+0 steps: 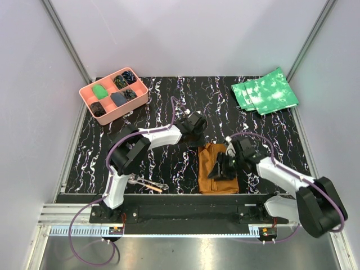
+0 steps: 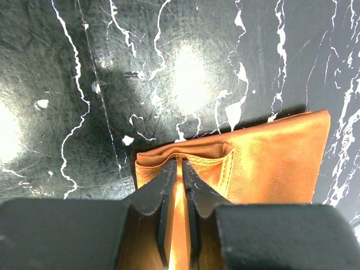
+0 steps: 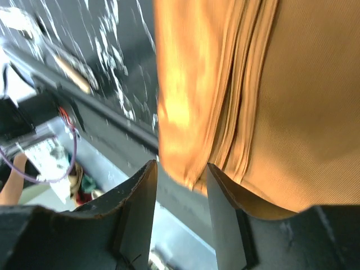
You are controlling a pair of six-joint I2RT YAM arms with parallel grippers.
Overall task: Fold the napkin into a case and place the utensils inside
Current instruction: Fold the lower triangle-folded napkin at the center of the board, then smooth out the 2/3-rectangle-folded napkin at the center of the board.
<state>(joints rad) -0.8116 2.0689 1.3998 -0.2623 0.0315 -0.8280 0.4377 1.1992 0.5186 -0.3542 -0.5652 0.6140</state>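
The rust-brown napkin (image 1: 214, 169) lies folded into a narrow oblong case near the front edge, between the arms. My left gripper (image 1: 201, 138) is at its far end. In the left wrist view the left gripper (image 2: 181, 164) is shut on a cloth layer of the napkin (image 2: 270, 163) at a pocket-like opening. My right gripper (image 1: 221, 166) is over the napkin's middle. In the right wrist view the right gripper (image 3: 181, 171) is open, with a corner of the stacked napkin layers (image 3: 191, 112) between its fingers. The utensils (image 1: 147, 183), a silver fork and a piece with an orange-tan end, lie by the left arm's base.
A pink compartment tray (image 1: 88, 91) stands at the back left. Green mottled cloths (image 1: 264, 91) lie at the back right. The table's front rail (image 1: 180, 198) runs just below the napkin. The left arm's elbow (image 1: 126, 154) stands above the utensils.
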